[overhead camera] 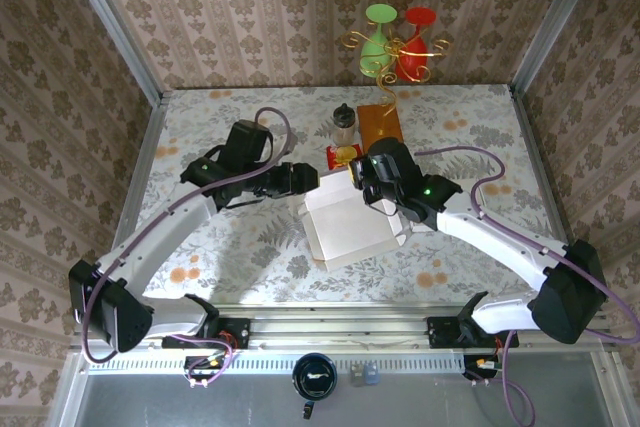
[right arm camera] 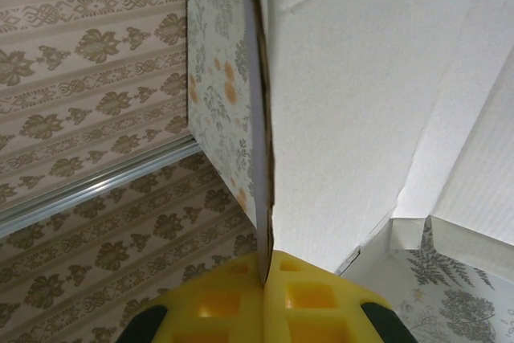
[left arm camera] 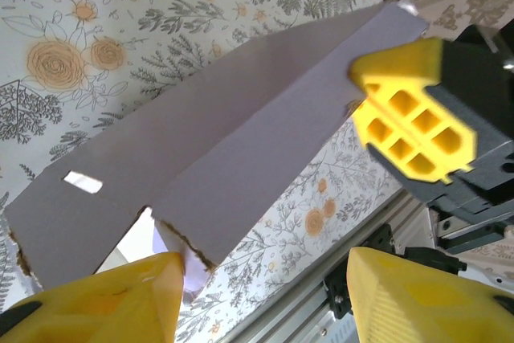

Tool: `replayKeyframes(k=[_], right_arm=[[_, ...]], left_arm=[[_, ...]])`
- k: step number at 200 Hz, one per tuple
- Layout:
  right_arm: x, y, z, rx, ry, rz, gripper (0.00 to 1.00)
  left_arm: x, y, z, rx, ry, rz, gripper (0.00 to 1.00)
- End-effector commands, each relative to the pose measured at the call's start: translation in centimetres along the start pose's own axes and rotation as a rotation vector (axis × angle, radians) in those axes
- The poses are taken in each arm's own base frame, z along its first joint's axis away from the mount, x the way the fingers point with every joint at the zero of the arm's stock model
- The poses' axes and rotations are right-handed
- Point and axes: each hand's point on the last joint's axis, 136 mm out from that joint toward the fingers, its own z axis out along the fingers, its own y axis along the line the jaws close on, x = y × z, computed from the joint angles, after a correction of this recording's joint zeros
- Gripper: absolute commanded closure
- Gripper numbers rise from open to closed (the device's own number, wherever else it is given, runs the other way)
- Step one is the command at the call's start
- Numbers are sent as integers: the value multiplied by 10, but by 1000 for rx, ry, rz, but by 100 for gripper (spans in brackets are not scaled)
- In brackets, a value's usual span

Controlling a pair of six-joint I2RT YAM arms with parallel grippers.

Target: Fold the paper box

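Top external shows one paper box (overhead camera: 345, 235); right hand (overhead camera: 356, 177) pinches its wall, left hand (overhead camera: 316, 179) gapes.

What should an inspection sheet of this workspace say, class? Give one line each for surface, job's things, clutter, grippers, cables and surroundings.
Surface: floral tablecloth, flat.
Job's things: white paper box, partly folded, walls raised.
Clutter: red packet, small bottle and orange box behind the paper box; goblets at the back.
Grippers: left gripper open at a panel edge; right gripper shut on a box wall.
Cables: purple cables loop off both arms.
Surroundings: patterned walls; metal rail at the near edge.
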Motion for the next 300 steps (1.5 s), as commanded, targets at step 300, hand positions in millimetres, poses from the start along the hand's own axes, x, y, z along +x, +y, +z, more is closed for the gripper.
replayKeyframes(k=[300], right_arm=[[19, -58, 65, -170, 292, -298, 100]], left_arm=[[80, 162, -15, -195, -269, -53, 54]])
